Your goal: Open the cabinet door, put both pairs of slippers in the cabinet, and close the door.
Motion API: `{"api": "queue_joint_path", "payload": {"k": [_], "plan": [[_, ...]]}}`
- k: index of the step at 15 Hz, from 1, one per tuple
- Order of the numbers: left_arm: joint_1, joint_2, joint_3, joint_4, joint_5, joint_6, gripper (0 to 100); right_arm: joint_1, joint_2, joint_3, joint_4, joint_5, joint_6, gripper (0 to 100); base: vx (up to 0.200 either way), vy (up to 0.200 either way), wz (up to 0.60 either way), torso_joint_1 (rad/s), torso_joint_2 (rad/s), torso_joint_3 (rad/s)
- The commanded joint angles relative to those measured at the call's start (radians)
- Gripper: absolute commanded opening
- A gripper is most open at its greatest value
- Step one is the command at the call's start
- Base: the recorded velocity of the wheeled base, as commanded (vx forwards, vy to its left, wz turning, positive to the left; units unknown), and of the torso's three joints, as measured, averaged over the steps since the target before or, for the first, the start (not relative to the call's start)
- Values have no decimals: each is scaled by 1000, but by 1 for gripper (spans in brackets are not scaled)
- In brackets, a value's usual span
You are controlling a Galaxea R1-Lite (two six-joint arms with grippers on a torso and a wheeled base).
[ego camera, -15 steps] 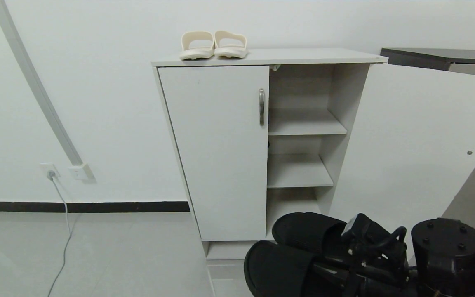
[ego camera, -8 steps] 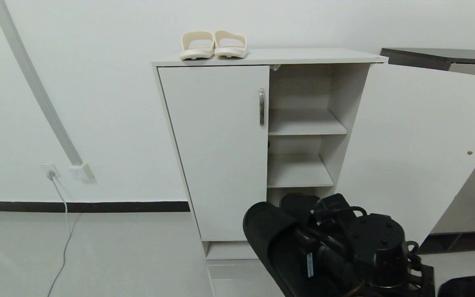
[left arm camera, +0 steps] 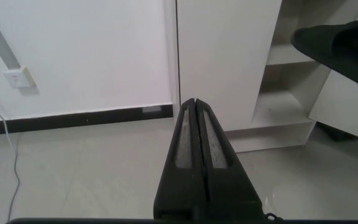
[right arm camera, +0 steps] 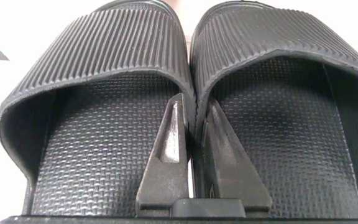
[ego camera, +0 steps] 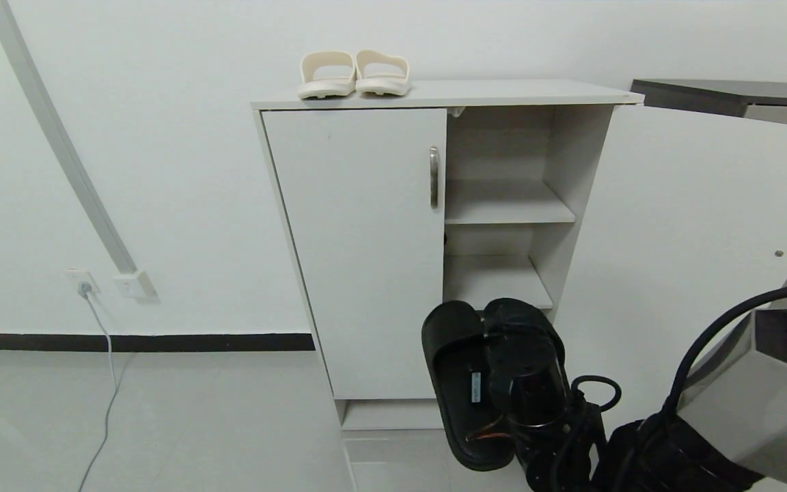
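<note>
My right gripper (right arm camera: 194,107) is clamped on the black slippers (ego camera: 465,383). It has one finger (right arm camera: 169,143) inside each shoe and pinches the two inner side walls together. In the head view the pair hangs toes-up at about 5 o'clock, in front of the open half of the cabinet (ego camera: 366,89). Only the left shoe's footbed is plain to see. The other shoe is mostly hidden behind my wrist, and my fingers themselves are hidden there too. I cannot tell whether the toes are already past the cabinet's front edge, and the pair blocks the lowest compartment from sight.

My left gripper (left arm camera: 195,106) has its fingers pressed flat together with nothing between them, hanging over the floor (left arm camera: 92,180). Its camera catches just one black toe (left arm camera: 340,37), cut off at the frame edge beside the cabinet.

The right-hand door (ego camera: 673,239) stands swung wide toward 3 o'clock, and its far edge runs out of frame. The left-hand door (ego camera: 359,253) is closed, with its handle (ego camera: 434,178) upright near centre. Two bare shelves (ego camera: 503,205) show in the opening. The cream slippers (ego camera: 354,74) sit side by side on the cabinet top at 12 o'clock, heels toward me and toes toward the wall.
</note>
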Motion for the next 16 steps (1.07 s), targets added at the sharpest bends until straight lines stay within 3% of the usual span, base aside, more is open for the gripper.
{"api": "queue_joint_path", "payload": {"k": [1,6,12,16], "plan": [[0,2,0,0,0,0,0,-22,26,-14,0,-1,4,0,0,-200,0,2,7,2],[0,2,0,0,0,0,0,-42,57,-24,0,-9,2,0,0,-200,0,4,3,2],[0,2,0,0,0,0,0,-46,151,-222,31,43,-6,0,0,0,0,0,0,0],[0,2,0,0,0,0,0,-37,151,-233,49,57,2,0,0,0,0,0,0,0]]}}
